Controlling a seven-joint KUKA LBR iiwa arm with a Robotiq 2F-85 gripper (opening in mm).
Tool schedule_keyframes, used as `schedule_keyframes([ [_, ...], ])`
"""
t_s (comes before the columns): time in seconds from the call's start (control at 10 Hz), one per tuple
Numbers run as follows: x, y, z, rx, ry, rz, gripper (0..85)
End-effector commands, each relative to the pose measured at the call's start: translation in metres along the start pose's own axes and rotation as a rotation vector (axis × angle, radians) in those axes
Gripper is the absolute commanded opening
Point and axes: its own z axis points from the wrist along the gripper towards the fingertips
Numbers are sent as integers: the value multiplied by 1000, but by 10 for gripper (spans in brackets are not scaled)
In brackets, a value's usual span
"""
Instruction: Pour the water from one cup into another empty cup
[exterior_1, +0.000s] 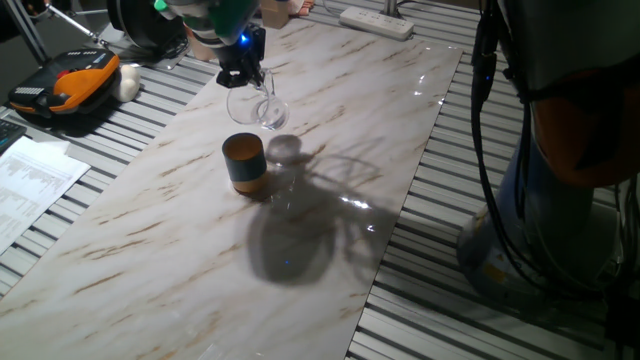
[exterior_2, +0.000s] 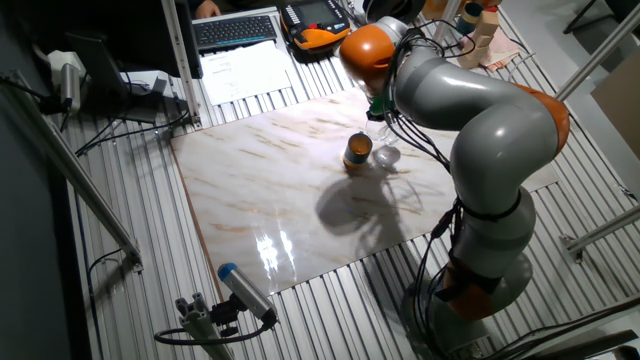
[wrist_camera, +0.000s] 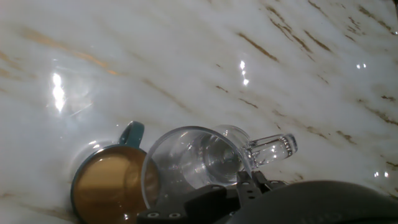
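Gripper clamped on glass cup, held tilted above the marble tabletop, mouth beside the upright teal cup; orange interior looked empty; water not discernible

No legible text, label, brand, number or sign found in any view.

Printed sheets at 9 o'clock off the worktop in one fixed view carry dense lines of print, too small to read. The same sheets in the other fixed view, at 12 o'clock beyond the worktop, show print only as grey blur. The keyboard beside them has keys with no readable legends. The orange and black device at 10 o'clock shows a dark display panel; nothing can be made out on it. The teal cup and glass cup show plain surfaces.
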Motion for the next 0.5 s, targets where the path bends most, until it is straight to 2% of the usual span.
schedule_keyframes([
  [0.0, 1, 1, 0, 0, 0, 3, 0],
  [0.4, 6, 5, 0, -9, 0, 11, 0],
])
